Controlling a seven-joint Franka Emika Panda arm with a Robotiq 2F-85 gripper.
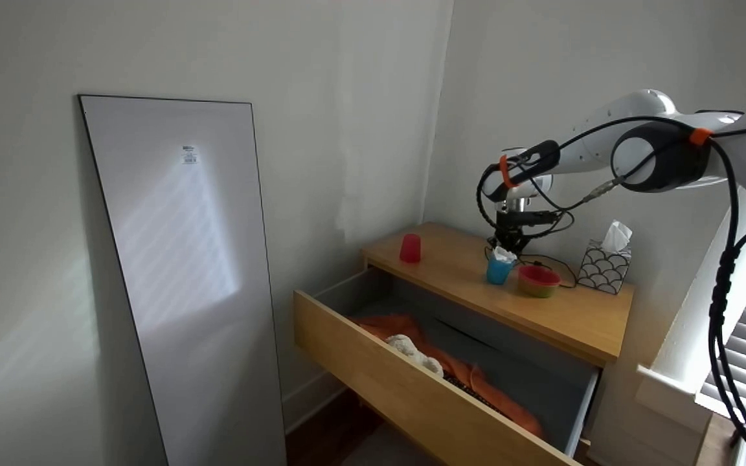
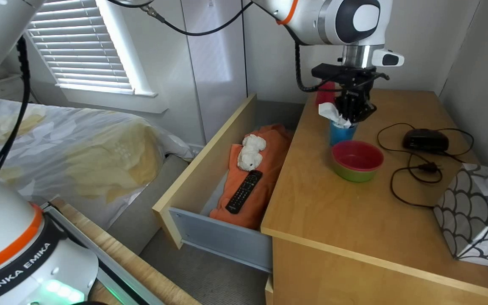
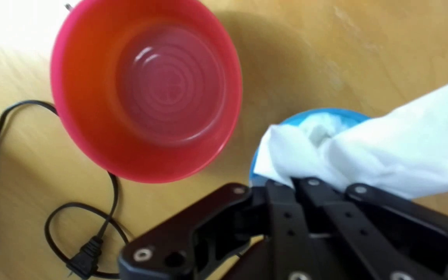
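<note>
My gripper (image 3: 294, 182) is shut with a white tissue (image 3: 383, 151) at its fingertips. In both exterior views the gripper (image 1: 509, 247) (image 2: 355, 114) points down just above a blue cup (image 2: 341, 134) on the dresser top. The tissue (image 2: 332, 112) sticks out to one side of the fingers and partly covers the cup's mouth. The cup's blue rim (image 3: 336, 112) shows behind the tissue in the wrist view; the fingertips' ends are hidden. A red bowl (image 3: 146, 97) stands beside the cup, nested in a green bowl (image 2: 354, 174).
A red cup (image 1: 410, 248) stands upside down farther along the dresser top (image 1: 451, 285). A tissue box (image 2: 460, 220) and a black device (image 2: 425, 140) with cord are nearby. The drawer (image 1: 373, 362) is pulled out, holding orange cloth (image 2: 271, 182), a white plush (image 2: 251, 152) and a black remote (image 2: 244, 192).
</note>
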